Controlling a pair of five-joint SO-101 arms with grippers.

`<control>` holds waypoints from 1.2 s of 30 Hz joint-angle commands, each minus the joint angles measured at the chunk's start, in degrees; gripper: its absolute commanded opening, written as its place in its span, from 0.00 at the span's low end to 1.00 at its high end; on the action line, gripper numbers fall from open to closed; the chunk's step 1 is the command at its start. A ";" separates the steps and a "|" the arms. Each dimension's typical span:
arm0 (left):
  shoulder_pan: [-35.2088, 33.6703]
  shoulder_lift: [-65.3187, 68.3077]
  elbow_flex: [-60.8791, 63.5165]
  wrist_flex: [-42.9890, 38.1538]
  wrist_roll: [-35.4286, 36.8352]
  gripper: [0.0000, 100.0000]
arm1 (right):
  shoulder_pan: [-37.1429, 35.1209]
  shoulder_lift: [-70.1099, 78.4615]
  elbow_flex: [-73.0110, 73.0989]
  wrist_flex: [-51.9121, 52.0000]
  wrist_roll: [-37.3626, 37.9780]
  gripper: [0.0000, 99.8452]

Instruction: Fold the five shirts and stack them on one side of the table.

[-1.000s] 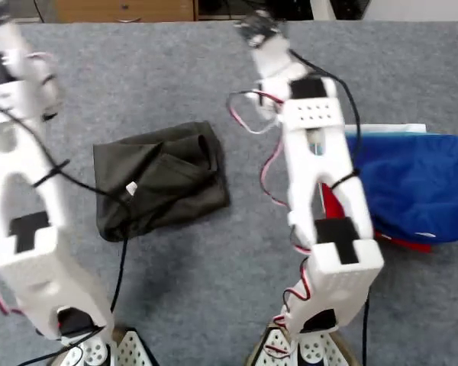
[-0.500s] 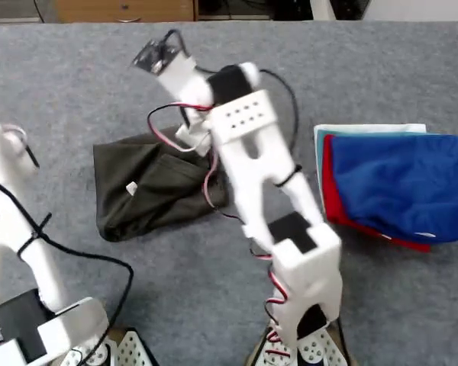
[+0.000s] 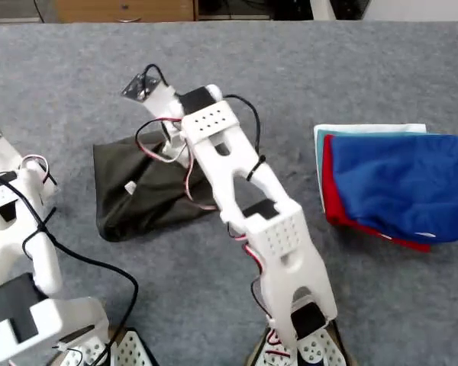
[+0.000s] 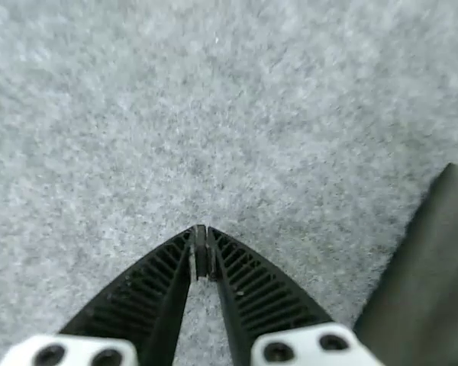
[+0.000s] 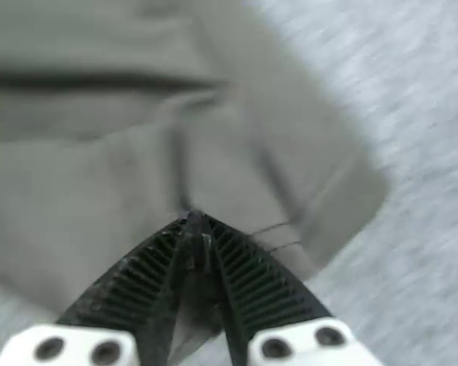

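- Dark shirt (image 3: 149,191), folded, lies directly under the right pincer (image 5: 197,225); cloth (image 5: 137,152) spreads out past its tips.
- Right pincer: fingers together; can't tell whether the tips touch the cloth.
- Left pincer (image 4: 200,244): fingers together, over bare bench (image 4: 175,114), with the dark shirt's edge (image 4: 427,290) just beside it.
- Folded stack sits well apart from both pincers, off to the right arm's outer side: blue shirt (image 3: 404,183) on top, red shirt (image 3: 332,200) under it, pale layers below.
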 commanded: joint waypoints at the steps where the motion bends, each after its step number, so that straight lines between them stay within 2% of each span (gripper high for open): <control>1: -0.26 0.13 -1.23 -0.97 0.09 0.02 | 2.59 5.05 -11.38 -3.69 3.43 0.00; 7: -0.26 0.66 -1.23 -2.55 0.09 0.02 | 5.49 16.48 -29.41 -2.64 3.69 0.00; 13: 0.62 0.66 -1.23 -2.55 0.00 0.02 | 7.25 22.29 -35.12 -2.90 7.30 0.00; 17: 1.32 0.75 -1.14 -2.55 0.00 0.02 | 6.29 20.53 -38.20 -0.44 7.47 0.00; 22: 1.32 0.75 -1.14 -2.55 0.00 0.02 | 3.30 13.67 -43.65 9.41 7.38 0.00; 28: 1.14 0.75 -1.05 -2.55 0.00 0.02 | -4.44 9.10 -39.69 13.45 7.38 0.01; 36: 0.97 0.75 -1.14 -2.55 0.00 0.02 | -9.98 9.01 -31.96 7.91 7.30 0.01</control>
